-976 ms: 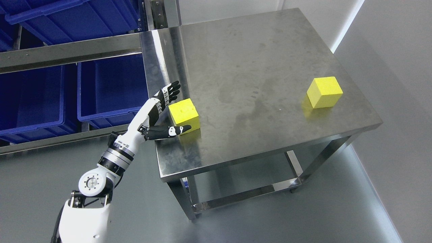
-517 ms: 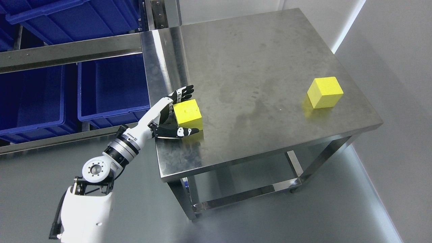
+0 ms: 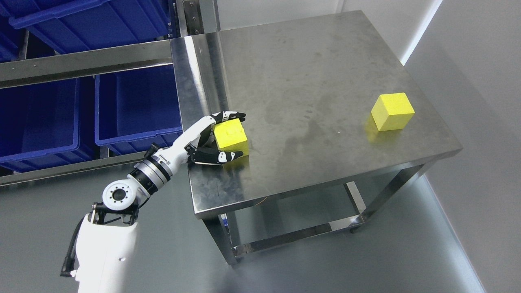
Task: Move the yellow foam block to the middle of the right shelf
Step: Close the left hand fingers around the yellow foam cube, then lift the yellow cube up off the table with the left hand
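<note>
Robot's left hand (image 3: 220,138) wraps around a yellow foam block (image 3: 230,136) on a steel counter (image 3: 309,81).

The fingers (image 3: 233,116) curl over the block's far side while the thumb (image 3: 222,156) presses along its near side, so the block sits gripped between them, resting on the counter near its left edge. A second yellow block (image 3: 392,111) stands well off to the hand's right. Blue bins (image 3: 134,106) sit on shelving to the hand's left.

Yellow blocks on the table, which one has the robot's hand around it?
The yellow block near the table's left edge: the left hand wraps it, fingers behind, thumb in front. The other block sits alone near the right edge.
</note>
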### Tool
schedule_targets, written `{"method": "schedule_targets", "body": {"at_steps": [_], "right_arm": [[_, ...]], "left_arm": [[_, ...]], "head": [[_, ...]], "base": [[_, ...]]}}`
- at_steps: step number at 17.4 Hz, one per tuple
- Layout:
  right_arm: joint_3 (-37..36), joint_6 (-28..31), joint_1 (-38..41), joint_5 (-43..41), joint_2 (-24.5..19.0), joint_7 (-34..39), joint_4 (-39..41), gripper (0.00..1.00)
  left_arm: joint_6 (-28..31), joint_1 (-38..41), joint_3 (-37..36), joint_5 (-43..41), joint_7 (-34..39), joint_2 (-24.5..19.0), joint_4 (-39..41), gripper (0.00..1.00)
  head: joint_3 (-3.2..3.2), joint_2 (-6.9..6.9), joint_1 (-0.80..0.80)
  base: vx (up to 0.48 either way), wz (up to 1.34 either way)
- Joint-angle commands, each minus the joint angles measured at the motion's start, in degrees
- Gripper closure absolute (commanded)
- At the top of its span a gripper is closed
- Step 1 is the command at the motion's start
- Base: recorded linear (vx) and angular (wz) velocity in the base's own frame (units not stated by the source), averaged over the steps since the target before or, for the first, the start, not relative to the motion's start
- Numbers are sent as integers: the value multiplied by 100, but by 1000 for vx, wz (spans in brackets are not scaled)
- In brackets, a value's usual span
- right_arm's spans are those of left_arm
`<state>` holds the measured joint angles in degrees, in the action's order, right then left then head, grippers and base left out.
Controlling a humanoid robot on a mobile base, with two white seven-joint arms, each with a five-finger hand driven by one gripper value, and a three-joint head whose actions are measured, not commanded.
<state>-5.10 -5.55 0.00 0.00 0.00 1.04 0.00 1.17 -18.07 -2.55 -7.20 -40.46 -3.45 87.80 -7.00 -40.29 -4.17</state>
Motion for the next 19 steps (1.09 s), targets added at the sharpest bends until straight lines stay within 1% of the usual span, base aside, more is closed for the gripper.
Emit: {"method": "schedule_targets", "body": {"at_steps": [1, 2, 5, 6, 7, 8, 9, 10, 12, 13, 15, 16, 19], "right_arm": [[0, 1, -9, 0, 100, 1, 100, 0], [0, 1, -9, 0, 100, 1, 100, 0], [0, 1, -18, 0, 100, 1, 100, 0], [0, 1, -18, -9, 100, 1, 100, 0], [0, 1, -18, 0, 100, 1, 100, 0], [0, 1, -9, 0, 100, 1, 100, 0], [0, 1, -18, -9, 100, 1, 100, 0], [0, 1, -9, 0, 100, 1, 100, 0], [0, 1, -9, 0, 100, 1, 100, 0], [0, 1, -18, 0, 100, 1, 100, 0], [0, 1, -9, 0, 100, 1, 100, 0], [0, 1, -9, 0, 100, 1, 100, 0], [0, 1, -9, 0, 100, 1, 100, 0]], "left_arm": [[-38, -21, 254, -36, -41, 116, -220, 43], [-38, -21, 333, -27, -41, 203, -220, 45], [-134, -12, 772, 8, -41, 245, -211, 60], [-187, -30, 817, 78, -32, 245, -211, 62], [-257, -39, 835, 305, -15, 245, -202, 64], [-345, -48, 853, 586, 3, 245, -185, 68], [-476, -56, 879, 815, 38, 245, -176, 70], [-634, -100, 896, 965, 38, 245, -158, 71], [-1134, -293, 897, 1403, 187, 245, -158, 71], [-1389, -372, 897, 1684, 362, 245, -158, 71], [-1889, -522, 897, 1932, 783, 245, -176, 70], [-2162, -531, 897, 1942, 1194, 245, -193, 69], [-2288, -514, 905, 1942, 2355, 245, -185, 68]], "head": [[0, 0, 0], [0, 0, 0], [0, 0, 0], [0, 0, 0], [0, 0, 0], [0, 0, 0], [0, 0, 0], [0, 0, 0], [0, 0, 0], [0, 0, 0], [0, 0, 0], [0, 0, 0], [0, 0, 0]], "base": [[0, 0], [0, 0], [0, 0], [8, 15], [8, 15], [10, -49], [10, -49], [0, 0], [-1, 7], [-18, 65], [-18, 65], [-42, 81], [-47, 126]]}}
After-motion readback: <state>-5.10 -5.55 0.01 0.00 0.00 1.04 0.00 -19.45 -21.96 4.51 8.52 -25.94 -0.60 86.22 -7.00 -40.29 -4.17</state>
